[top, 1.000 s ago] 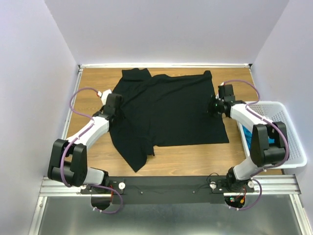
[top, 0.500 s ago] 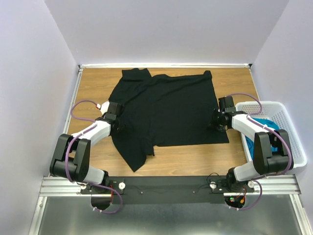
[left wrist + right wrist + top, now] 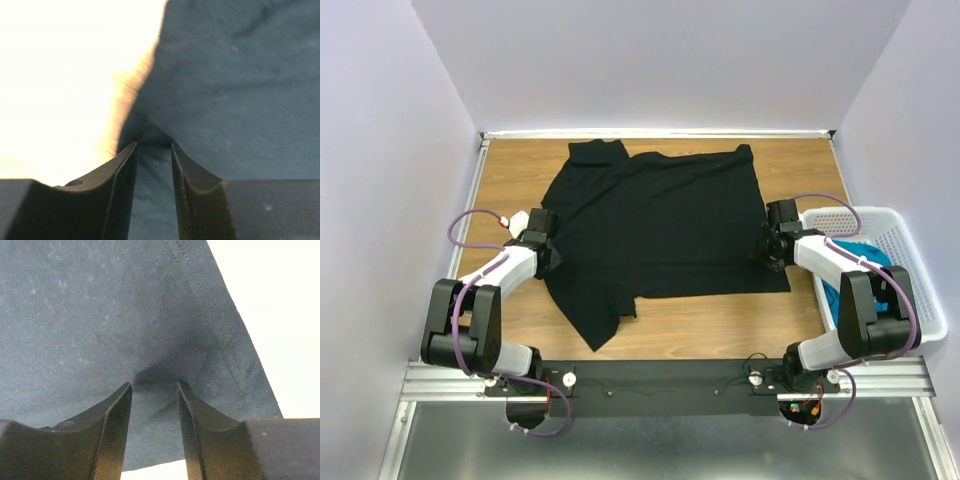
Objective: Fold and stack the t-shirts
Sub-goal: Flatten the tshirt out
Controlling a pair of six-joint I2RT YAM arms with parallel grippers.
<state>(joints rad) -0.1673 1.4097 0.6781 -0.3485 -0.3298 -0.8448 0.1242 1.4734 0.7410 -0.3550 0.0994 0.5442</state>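
From above, a large black cloth t-shirt (image 3: 660, 225) lies spread on the brown wooden counter (image 3: 515, 170). The left pincer (image 3: 548, 255) sits at its left edge and the right pincer (image 3: 765, 250) at its right edge. A bright teal-blue t-shirt (image 3: 832, 292) lies in the white plastic lattice basket (image 3: 920, 290).

Left wrist: the fingers (image 3: 120, 190) are parted over a puckered fold of the black cloth.

Right wrist: the fingers (image 3: 112, 435) are likewise parted over a pucker near the stitched hem.

Shirt (image 3: 660, 215) covers the mid surface (image 3: 512, 172); bare wood far left and along the near edge. Basket (image 3: 880, 213) blocks the right; walls (image 3: 650, 60) enclose three sides.
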